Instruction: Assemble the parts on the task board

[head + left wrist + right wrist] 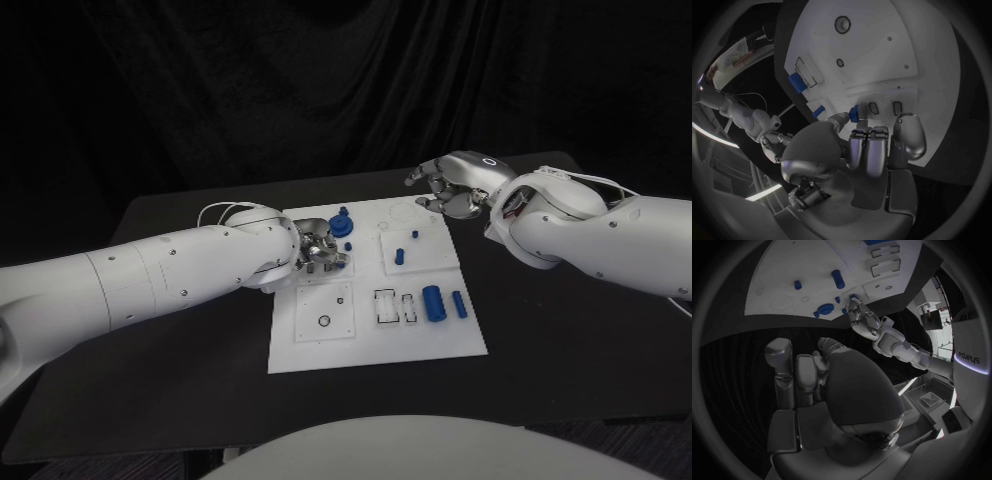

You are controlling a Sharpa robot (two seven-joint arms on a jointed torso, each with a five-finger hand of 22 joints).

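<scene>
Likely a lab — black-draped table point(173, 330).

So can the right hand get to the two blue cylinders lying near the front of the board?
Probably yes: the right hand hovers past the board's far corner, and nothing covers the cylinders.

1. Black table point(173, 340), dark matte top, with a black curtain hanging behind it.
2. Lying flat on it, about in the middle, is the white task board point(378, 345), turned a bit so its long edges run slightly off square to the table's front edge.
3. Bare tabletop shows on both sides of the board and in front of it.
4. The far corners are pretty dark, so I can't really tell what's back there.
</scene>
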